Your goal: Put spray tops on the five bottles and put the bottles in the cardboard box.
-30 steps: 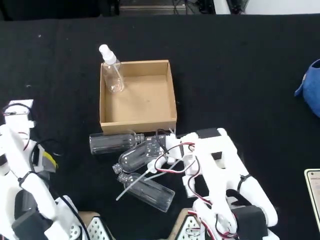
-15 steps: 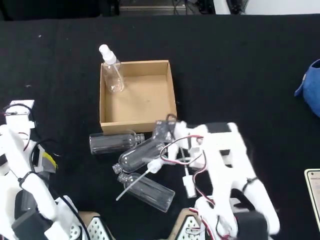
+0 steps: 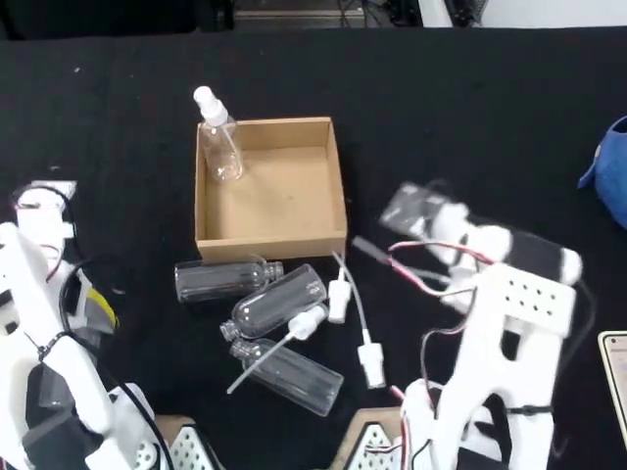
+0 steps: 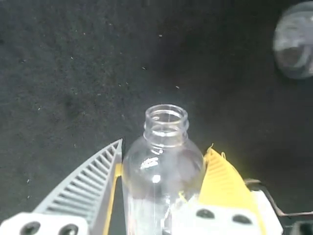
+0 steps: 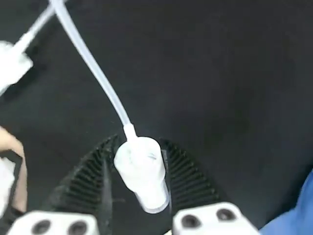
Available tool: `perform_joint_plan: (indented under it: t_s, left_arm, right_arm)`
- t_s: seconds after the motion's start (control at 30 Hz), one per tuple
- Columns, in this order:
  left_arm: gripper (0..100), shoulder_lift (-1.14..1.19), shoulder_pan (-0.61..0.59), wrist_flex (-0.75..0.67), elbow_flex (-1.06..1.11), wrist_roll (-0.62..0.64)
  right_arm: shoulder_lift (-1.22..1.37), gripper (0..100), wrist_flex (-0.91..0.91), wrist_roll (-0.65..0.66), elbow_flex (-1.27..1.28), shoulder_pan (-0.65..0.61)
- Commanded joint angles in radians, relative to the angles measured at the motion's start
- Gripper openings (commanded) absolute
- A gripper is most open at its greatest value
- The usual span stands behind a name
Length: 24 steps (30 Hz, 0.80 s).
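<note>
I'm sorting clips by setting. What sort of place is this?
Probably a robotics lab bench: two white arms sit at a table draped in black cloth, with a cardboard box and loose clear bottles laid out as a practice task.

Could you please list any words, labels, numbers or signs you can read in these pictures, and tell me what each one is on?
None can be read.
Pale card at the high view's right edge: faint marks, too small to read.
Cardboard box, the bottle in the left hand, the spray top in the right hand: no print visible.
</note>
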Motion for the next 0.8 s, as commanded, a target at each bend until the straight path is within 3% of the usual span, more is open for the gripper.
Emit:
perform_joint_plan:
  t_s: [0.0, 0.13, 0.4, 0.57, 0.63, 0.77]
  left_arm:
    - [3, -0.040, 0.058, 0.018, -0.127, 0.118]
    - [3, -0.040, 0.176, -0.020, -0.125, 0.278]
    - [3, -0.040, 0.297, -0.285, -0.028, 0.563]
    - [3, -0.040, 0.360, -0.388, 0.033, 0.717]
    - [3, -0.040, 0.374, -0.419, 0.048, 0.709]
    - [3, -0.040, 0.360, -0.486, 0.067, 0.681]
  right_arm:
    - [-0.028, 1.1, -0.094, -0.222, -0.054, 0.066]
    - [0.051, 1.2, -0.230, -0.522, -0.064, 0.118]
    - [0.464, 1.3, -0.433, -1.059, -0.148, 0.229]
    - [0.734, 1.8, -0.396, -1.364, -0.275, 0.235]
    - [0.805, 7.0, -0.322, -1.442, -0.352, 0.226]
    - [0.886, 20.3, -0.147, -1.447, -0.507, 0.189]
